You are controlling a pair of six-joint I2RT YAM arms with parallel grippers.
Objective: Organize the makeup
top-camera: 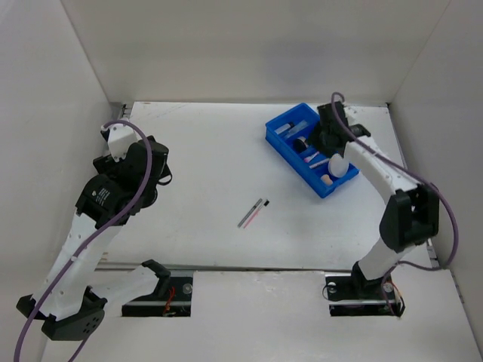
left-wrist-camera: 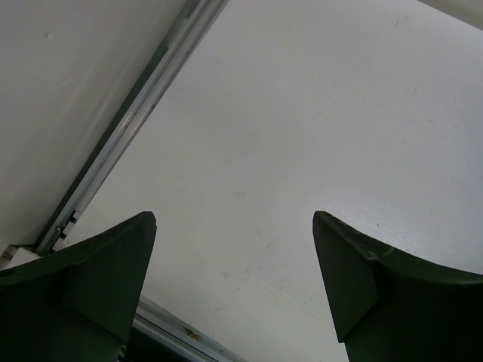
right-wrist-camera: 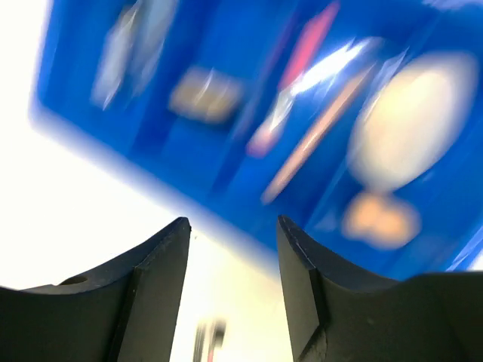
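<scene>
Two loose pencils (top-camera: 254, 213): lay side by side on the table (top-camera: 204, 151), just off its centre toward 6 o'clock, aligned along the 1-to-7 o'clock line. One was pink and one dark. Both were well apart from the tray.
Tray (top-camera: 283, 153): blue and divided, it sat slantwise toward 2 o'clock from the table centre.
Tubes (top-camera: 290, 128): clear, they lay in the tray's 10 o'clock end. In the right wrist view they were too blurred for detail.
Stowed pencils (right-wrist-camera: 308, 45): slim and pink, they lay in the tray's middle compartments. How many there were could not be told through the blur.
Puff (top-camera: 339, 167): cream and round, it rested in the tray's 4 o'clock end.
Sponge (top-camera: 326, 179): peach, it sat just beside the puff, toward 7 o'clock of it, in the same end of the tray.
Right gripper (top-camera: 321, 139): hung over the middle of the tray. The right wrist view showed its fingers (right-wrist-camera: 158, 279) parted and holding nothing.
Left gripper (top-camera: 164, 172): stood at the table's 9 o'clock side, well apart from all the makeup. Its fingers (left-wrist-camera: 113, 264) were spread wide and gripped nothing, with bare table beneath them.
</scene>
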